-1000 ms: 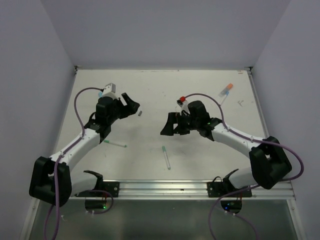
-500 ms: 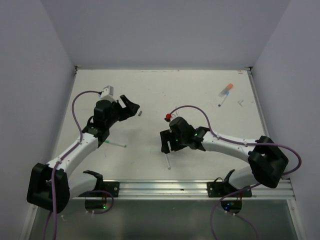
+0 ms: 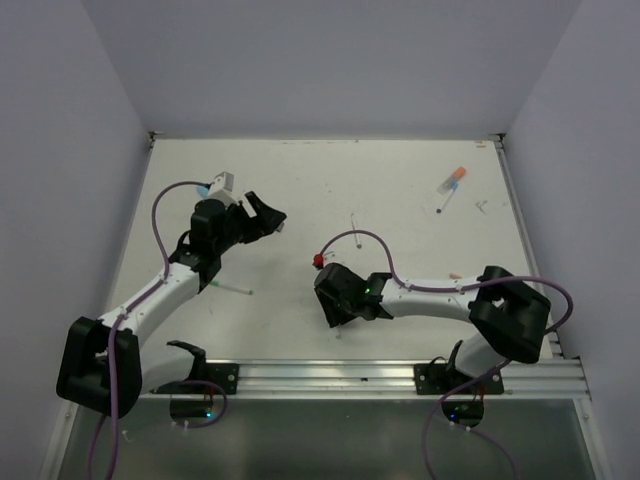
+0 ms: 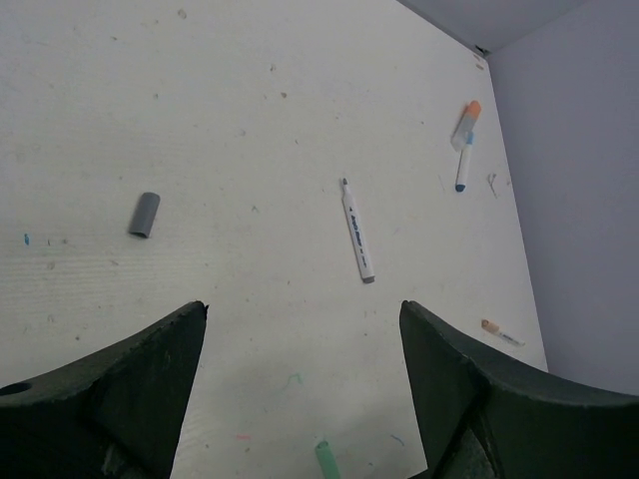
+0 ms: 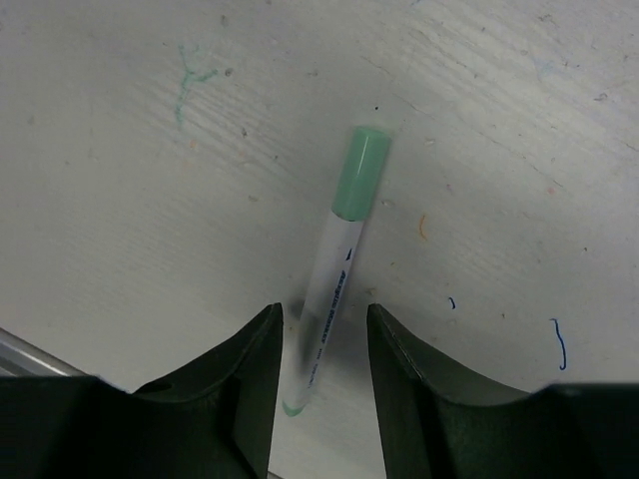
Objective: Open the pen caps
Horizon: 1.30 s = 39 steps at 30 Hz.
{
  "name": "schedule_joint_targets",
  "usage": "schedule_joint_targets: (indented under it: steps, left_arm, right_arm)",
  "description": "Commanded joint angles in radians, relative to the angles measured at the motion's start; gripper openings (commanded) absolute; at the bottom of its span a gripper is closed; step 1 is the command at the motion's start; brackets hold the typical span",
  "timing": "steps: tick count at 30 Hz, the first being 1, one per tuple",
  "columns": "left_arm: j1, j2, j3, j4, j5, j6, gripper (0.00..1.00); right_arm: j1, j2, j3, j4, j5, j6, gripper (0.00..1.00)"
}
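Observation:
In the right wrist view a white pen (image 5: 329,289) with a green cap (image 5: 360,172) lies flat on the table. My right gripper (image 5: 321,319) straddles its barrel, jaws narrowed, with a thin gap showing on each side. From above, the right gripper (image 3: 335,305) sits low near the front rail and hides that pen. My left gripper (image 4: 303,311) hangs open over bare table, nothing between its fingers. A loose grey cap (image 4: 145,214) lies ahead of it to the left. From above, the left gripper (image 3: 265,218) is at the left middle.
A white marker (image 4: 357,242) lies mid-table. An orange-capped pen (image 4: 467,122) and a blue-tipped one (image 4: 464,170) lie at the far right, also seen from above as a pair of pens (image 3: 452,182). Another green-capped pen (image 3: 232,289) lies by the left arm. A metal rail (image 3: 330,375) runs along the near edge.
The right arm swung toward the front rail and down over the green-capped pen, its jaws narrowing around the barrel. The left gripper stayed open, almost in place.

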Motion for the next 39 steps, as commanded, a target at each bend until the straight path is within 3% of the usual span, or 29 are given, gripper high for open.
schedule_joint_targets:
  steps: [1,7,10,11,13,19,23,28,39]
  left_arm:
    - [-0.003,-0.016,-0.012,0.055,0.031,0.008,0.81]
    - [-0.003,-0.004,-0.015,0.087,0.108,0.017,0.73]
    - [-0.003,0.01,-0.013,0.093,0.137,0.016,0.73]
    - [-0.003,0.013,-0.013,0.095,0.143,0.013,0.73]
    - [-0.003,0.022,-0.021,0.107,0.164,0.003,0.73]
    - [-0.06,0.083,-0.059,0.2,0.229,-0.027,0.64]
    - [-0.122,0.129,-0.064,0.247,0.25,-0.049,0.65]
    - [-0.172,0.149,-0.073,0.285,0.234,-0.092,0.73]
    - [-0.256,0.27,-0.07,0.4,0.25,-0.173,0.72]
  right_arm:
    - [0.018,0.023,0.027,-0.003,0.086,0.032,0.43]
    - [0.047,0.062,0.03,0.0,0.126,0.049,0.34]
    - [0.052,0.066,0.016,0.024,0.129,0.058,0.19]
    - [0.052,0.069,0.013,0.029,0.132,0.06,0.08]
    - [0.052,0.069,0.012,0.032,0.139,0.058,0.0]
    - [0.047,0.004,0.067,-0.044,0.229,-0.006,0.0]
    - [0.003,-0.064,0.118,-0.077,0.226,-0.055,0.0]
    - [-0.048,-0.138,0.125,-0.043,0.179,-0.101,0.0]
    - [-0.081,-0.181,0.138,0.0,0.129,-0.129,0.0]
